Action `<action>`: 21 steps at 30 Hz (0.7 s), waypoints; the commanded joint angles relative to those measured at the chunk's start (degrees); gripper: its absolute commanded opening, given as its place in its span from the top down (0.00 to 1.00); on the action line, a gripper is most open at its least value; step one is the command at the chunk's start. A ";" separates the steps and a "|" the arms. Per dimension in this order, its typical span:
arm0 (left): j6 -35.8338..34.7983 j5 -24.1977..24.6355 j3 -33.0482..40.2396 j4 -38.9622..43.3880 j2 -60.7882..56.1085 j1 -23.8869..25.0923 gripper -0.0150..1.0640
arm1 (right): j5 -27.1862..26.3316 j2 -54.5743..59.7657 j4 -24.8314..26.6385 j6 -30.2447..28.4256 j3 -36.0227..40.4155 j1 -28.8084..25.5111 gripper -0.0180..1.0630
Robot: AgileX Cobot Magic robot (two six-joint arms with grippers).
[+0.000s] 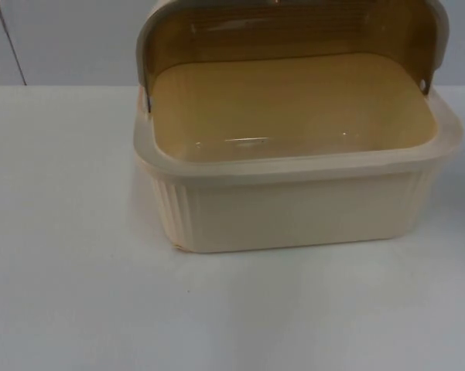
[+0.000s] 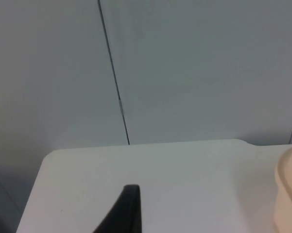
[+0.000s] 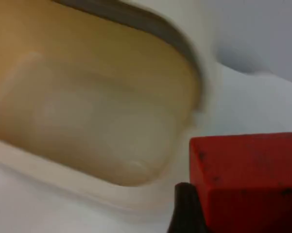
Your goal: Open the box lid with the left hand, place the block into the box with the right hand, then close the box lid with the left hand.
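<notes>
One cream box (image 1: 294, 205) sits on the white worktop (image 1: 70, 294), lid (image 1: 294, 35) raised; the right hand (image 3: 204, 213) clamps one red block (image 3: 248, 179) just beside its rim; left hand's (image 2: 124, 213) grip: empty

Top view down onto the box (image 1: 294, 209); both wrist views high beside it, right closer, left facing the wall (image 2: 184, 73).
</notes>
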 commanded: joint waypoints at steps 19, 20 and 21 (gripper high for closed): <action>-0.22 -1.30 0.04 0.00 -0.01 0.28 0.02 | -18.77 19.14 0.03 11.02 -0.06 16.50 0.86; -0.22 -1.30 0.04 0.00 -0.01 0.28 0.02 | -20.28 20.47 0.03 10.66 -0.06 16.50 0.84; -0.22 -1.30 0.04 0.00 -0.01 0.28 0.02 | -21.77 21.78 0.03 10.39 -0.06 16.50 0.83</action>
